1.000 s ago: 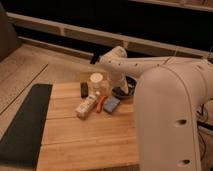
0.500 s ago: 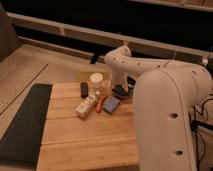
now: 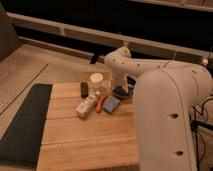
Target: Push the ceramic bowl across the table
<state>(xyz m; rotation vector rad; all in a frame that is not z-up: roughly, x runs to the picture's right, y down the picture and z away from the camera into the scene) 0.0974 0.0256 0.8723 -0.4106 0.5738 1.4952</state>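
The ceramic bowl (image 3: 123,92) is dark and glossy. It sits near the far right of the light wooden table (image 3: 85,142), partly hidden behind my white arm. My gripper (image 3: 120,86) hangs down from the arm's wrist, over the bowl. Whether it touches the bowl cannot be told.
A white cup (image 3: 96,80) stands left of the bowl. In front of it lie a small dark object (image 3: 84,89), a white bottle (image 3: 86,106), an orange item (image 3: 101,103) and a blue packet (image 3: 112,104). A dark grey mat (image 3: 22,125) borders the table's left side. My bulky arm (image 3: 170,115) covers the right.
The wrist has shifted slightly to the right, staying by the bowl. The bowl and the other objects look to be in about the same places.
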